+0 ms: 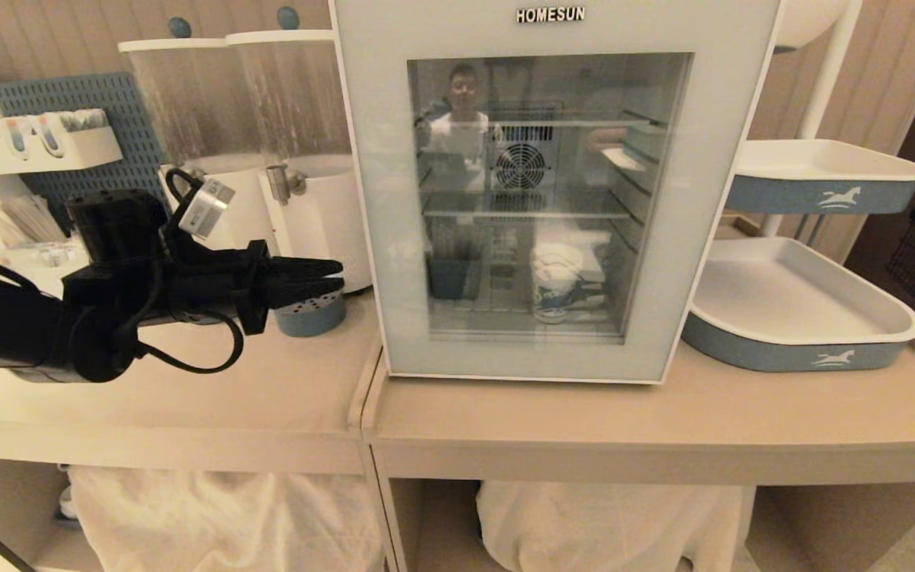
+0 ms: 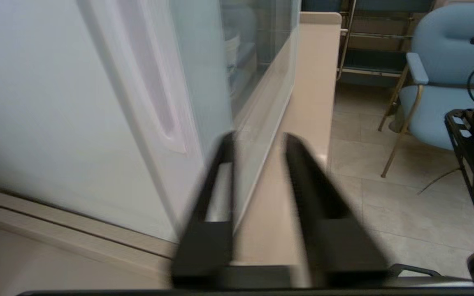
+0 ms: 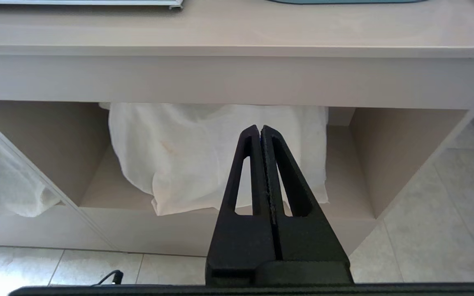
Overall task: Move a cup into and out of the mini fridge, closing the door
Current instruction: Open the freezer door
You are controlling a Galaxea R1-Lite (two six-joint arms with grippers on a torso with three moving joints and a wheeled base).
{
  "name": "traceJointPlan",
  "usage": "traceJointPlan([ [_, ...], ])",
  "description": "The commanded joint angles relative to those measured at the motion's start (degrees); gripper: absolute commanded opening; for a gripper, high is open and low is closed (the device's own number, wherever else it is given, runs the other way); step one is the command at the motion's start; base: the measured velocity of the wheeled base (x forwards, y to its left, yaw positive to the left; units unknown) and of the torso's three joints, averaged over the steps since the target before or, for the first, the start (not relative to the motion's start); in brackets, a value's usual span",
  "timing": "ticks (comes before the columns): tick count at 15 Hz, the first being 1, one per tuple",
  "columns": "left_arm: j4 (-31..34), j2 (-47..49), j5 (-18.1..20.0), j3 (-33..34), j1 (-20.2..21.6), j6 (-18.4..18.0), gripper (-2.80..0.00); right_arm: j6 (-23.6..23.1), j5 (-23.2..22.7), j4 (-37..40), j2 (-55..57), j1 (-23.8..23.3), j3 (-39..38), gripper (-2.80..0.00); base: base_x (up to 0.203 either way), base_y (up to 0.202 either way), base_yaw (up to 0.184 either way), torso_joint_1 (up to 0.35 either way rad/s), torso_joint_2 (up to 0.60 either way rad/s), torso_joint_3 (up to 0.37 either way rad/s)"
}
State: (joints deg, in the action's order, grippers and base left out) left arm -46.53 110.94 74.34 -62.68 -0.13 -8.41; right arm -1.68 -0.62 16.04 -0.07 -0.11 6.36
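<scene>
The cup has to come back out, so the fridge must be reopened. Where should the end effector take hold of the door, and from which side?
Likely the door's left edge, from the left, where the left end effector already hovers. The wrist view shows a recessed groove in the mini fridge's side wall just behind that edge, a spot for a fingertip.

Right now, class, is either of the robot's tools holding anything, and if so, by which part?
Nothing is held. The left tool is open beside the mini fridge, fingers apart around nothing. The right tool is shut on nothing below the counter.

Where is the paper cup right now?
In the head view the cup stands inside the mini fridge, on the bottom shelf behind the closed door, right of a dark container.
</scene>
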Motion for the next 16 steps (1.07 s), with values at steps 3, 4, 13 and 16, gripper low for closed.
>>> traceJointPlan([
  [3, -2.0, -1.1, 0.8, 3.0, -0.4, -2.6, 0.0, -0.1, 0.0, 0.1, 0.1, 0.0, 0.1, -2.8, 0.0, 0.0, 0.0, 0.0, 0.0, 0.0],
  [4, -1.9, -1.2, 0.7, 3.0, -0.6, -2.7, 0.0, -0.1, 0.0, 0.1, 0.1, 0.0, 0.1, -2.8, 0.0, 0.0, 0.0, 0.0, 0.0, 0.0],
  [13, 3.1, 9.7, 3.3, -13.8, -1.7, 0.3, 0.0, 0.2, 0.0, 0.1, 0.1, 0.0, 0.1, -2.8, 0.0, 0.0, 0.0, 0.0, 0.0, 0.0],
  [16, 3.0, 11.9, 3.4, -15.4, -2.5, 0.1, 0.0, 0.3, 0.0, 0.1, 0.1, 0.0, 0.1, -2.8, 0.0, 0.0, 0.0, 0.0, 0.0, 0.0],
])
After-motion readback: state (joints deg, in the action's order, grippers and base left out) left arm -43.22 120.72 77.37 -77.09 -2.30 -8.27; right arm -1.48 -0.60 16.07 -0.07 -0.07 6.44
